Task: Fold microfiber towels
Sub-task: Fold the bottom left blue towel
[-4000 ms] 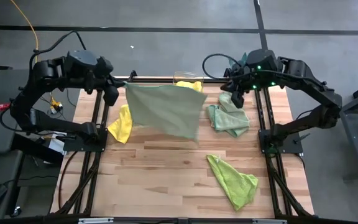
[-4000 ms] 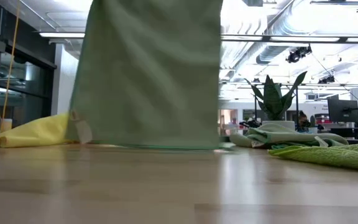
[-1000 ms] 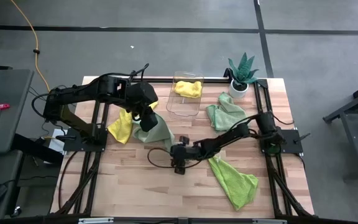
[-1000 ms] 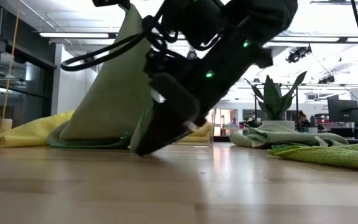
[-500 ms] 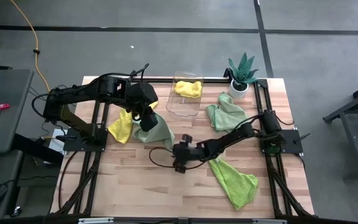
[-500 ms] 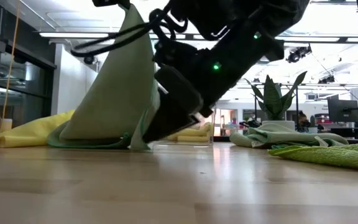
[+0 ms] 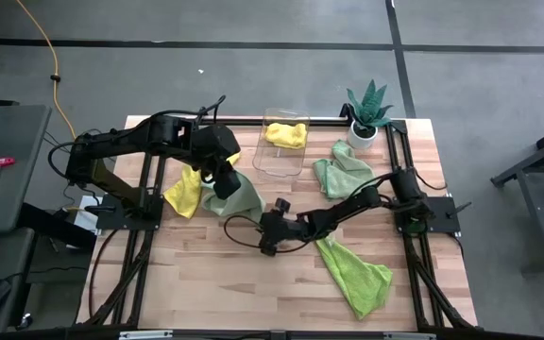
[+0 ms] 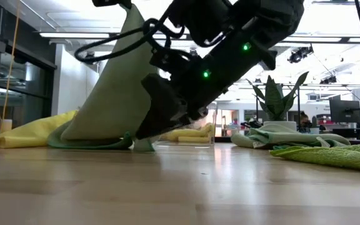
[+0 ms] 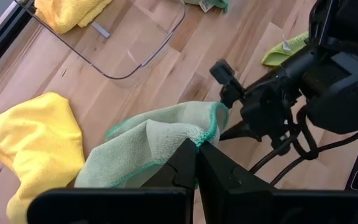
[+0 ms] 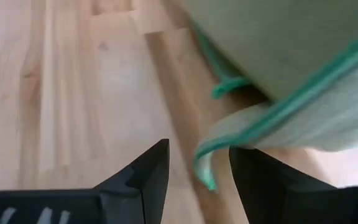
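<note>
Left pincer [image 7: 223,181] clamped tight on the mint towel [image 7: 237,198], lifting it tent-like near the counter's [image 7: 215,274] middle-left. Right pincer [image 10: 194,163] parted, holding nothing, straddling the dangling hem. Best to nip that free corner squarely before spreading flat.

- The left pincer [image 7: 223,181] holds up a pale green towel [image 7: 239,198].
- The right pincer [image 7: 268,244] is low on the wooden surface [image 7: 206,274], just beside that towel.
- A yellow towel [image 7: 183,192] lies nearby.
- A lime green towel [image 7: 355,272] lies near the right arm.
- A clear bin [image 7: 281,156] holds a yellow cloth [image 7: 286,134].
</note>
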### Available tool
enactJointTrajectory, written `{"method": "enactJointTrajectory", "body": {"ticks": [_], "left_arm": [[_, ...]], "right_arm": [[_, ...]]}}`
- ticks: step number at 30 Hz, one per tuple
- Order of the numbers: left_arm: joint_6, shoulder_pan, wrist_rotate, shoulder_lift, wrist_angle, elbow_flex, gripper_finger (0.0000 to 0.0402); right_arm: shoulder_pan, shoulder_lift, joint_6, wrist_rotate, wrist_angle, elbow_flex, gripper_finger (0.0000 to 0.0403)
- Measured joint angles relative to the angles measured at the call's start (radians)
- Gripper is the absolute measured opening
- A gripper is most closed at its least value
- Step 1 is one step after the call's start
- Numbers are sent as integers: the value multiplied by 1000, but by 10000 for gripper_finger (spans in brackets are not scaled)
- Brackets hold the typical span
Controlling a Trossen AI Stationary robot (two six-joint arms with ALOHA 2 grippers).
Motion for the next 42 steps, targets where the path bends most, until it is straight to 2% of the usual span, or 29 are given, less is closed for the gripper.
{"method": "enactJointTrajectory", "body": {"ticks": [4,10,13,15,17,23,31,36,42], "left_arm": [[-2,0,-1,0,5,0,0],[-10,0,-3,0,5,0,0],[-10,0,-3,0,5,0,0],[-10,0,-3,0,4,0,0],[-8,0,-3,0,4,0,0],[36,22,1,-27,-6,0,0],[70,63,-33,-142,-10,0,0],[33,66,-137,-209,-8,0,0],[27,66,-162,-237,40,0,0]], "right_arm": [[-8,34,0,-51,21,0,161],[-29,54,67,-6,59,0,153],[-43,45,115,-45,35,0,106],[-50,19,116,-103,1,0,46],[-59,-17,107,-184,-54,0,14],[-91,-220,-20,-293,-298,0,4],[-171,-614,-157,-483,-781,0,1],[-237,-834,-134,-501,-956,29,1],[-307,-924,-153,-476,-1098,163,0]]}}
